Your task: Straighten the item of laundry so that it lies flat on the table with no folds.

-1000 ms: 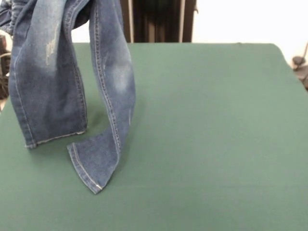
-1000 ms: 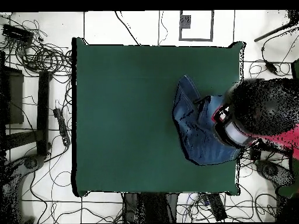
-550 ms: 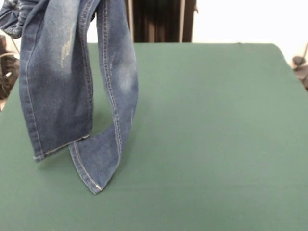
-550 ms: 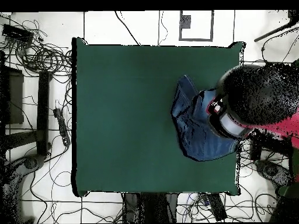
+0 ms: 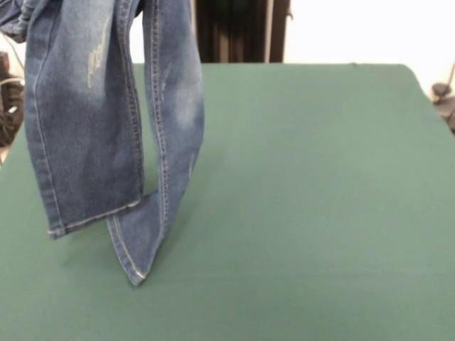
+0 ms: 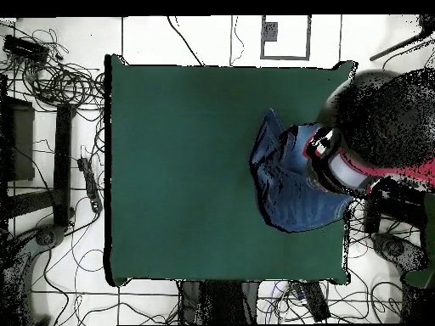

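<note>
Jeans (image 5: 92, 121) hang vertical, hems down, 1 hem touching table (image 5: 320, 213); tool grip unclear.

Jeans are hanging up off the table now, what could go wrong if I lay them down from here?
1. One leg's hem touches the table with its end bent under; lowering the jeans straight down would likely pile cloth onto that bend and keep a fold.
2. The legs overlap in the front view, so they may land crossed.
3. In the overhead view the jeans hang close to the table's edge, so cloth may end up draped over it.
</note>
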Controlling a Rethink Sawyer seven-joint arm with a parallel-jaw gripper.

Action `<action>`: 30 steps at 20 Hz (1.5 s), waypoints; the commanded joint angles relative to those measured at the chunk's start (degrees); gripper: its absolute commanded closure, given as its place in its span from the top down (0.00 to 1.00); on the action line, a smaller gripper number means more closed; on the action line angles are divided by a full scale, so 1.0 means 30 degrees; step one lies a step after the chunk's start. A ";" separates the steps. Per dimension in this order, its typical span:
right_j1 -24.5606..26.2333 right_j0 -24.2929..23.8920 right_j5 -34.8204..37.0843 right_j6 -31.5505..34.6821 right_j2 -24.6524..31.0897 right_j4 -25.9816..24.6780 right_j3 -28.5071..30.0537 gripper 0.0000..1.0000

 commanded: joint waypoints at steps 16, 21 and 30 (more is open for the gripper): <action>-0.0454 -0.0449 -0.1147 -0.3661 0.3453 0.0584 0.1643 0.00; -0.2002 -0.0550 -0.8172 -0.2933 0.3144 0.1258 0.7080 0.00; -0.2163 -0.0797 -1.3213 -0.2044 0.3471 0.1169 1.0160 0.00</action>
